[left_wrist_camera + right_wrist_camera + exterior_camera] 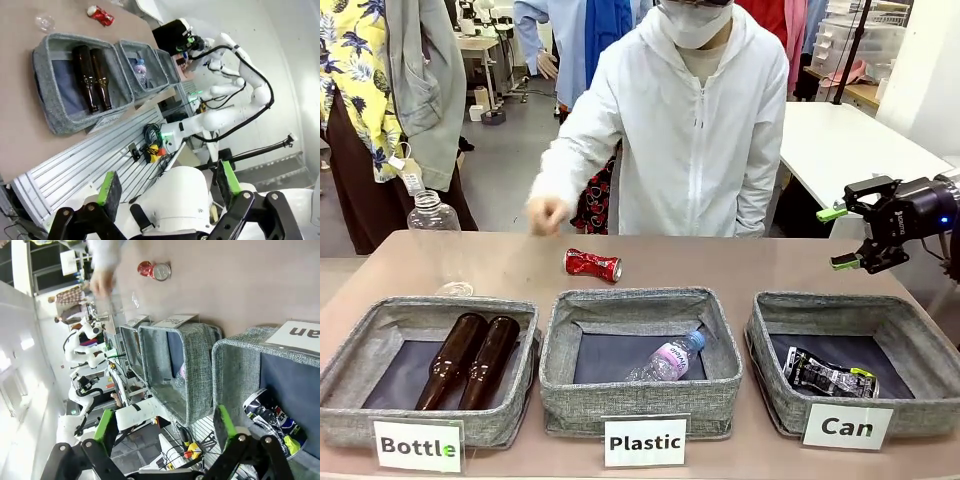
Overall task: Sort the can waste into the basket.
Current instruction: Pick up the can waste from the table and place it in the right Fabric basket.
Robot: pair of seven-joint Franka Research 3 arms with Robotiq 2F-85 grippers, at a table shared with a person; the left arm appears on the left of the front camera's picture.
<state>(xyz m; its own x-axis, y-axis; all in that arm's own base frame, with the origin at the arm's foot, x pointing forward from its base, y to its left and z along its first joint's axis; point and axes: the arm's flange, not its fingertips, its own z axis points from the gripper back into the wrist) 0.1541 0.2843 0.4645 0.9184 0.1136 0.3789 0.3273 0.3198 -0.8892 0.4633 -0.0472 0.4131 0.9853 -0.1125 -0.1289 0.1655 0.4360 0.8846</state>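
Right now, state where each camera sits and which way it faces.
Front: fixed on the robot's side, facing across the table at the person; open right pincer shows.
Left wrist: behind the open left pincer, facing the Bottle basket and the right arm beyond.
Right wrist: behind the right pincer, facing the Can basket holding the black can.
Shared: all three see the red can on the table.

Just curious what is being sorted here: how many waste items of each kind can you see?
Brown glass bottles: 2
Clear plastic bottles: 2
Crushed cans: 2
Total: 6
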